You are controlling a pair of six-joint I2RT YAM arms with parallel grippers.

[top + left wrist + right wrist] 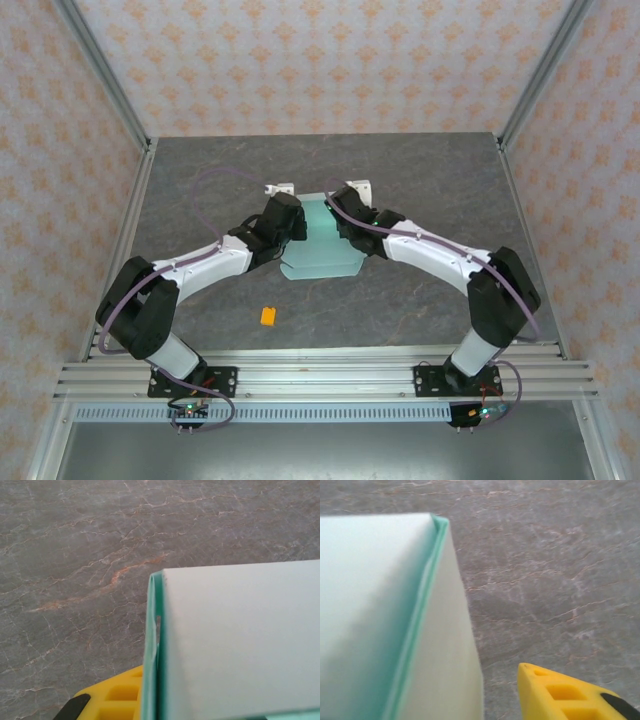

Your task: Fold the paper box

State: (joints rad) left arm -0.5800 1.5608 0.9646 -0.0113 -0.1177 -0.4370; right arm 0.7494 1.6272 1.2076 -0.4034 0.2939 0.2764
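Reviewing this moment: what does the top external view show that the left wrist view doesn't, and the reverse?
Top external: the left arm and right arm meeting at the paper box from either side, plus a small orange block nearer the bases. Left wrist: close up, the card's teal folded edge with a slit, beside a yellow fingertip. Shared: the paper box and the grey marbled table.

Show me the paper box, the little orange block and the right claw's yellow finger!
paper box [322,245]: top view, middle of its mint card between the arms.
orange block [268,316]: top view, its top face.
right claw's yellow finger [570,700]: right wrist view, its slotted side.
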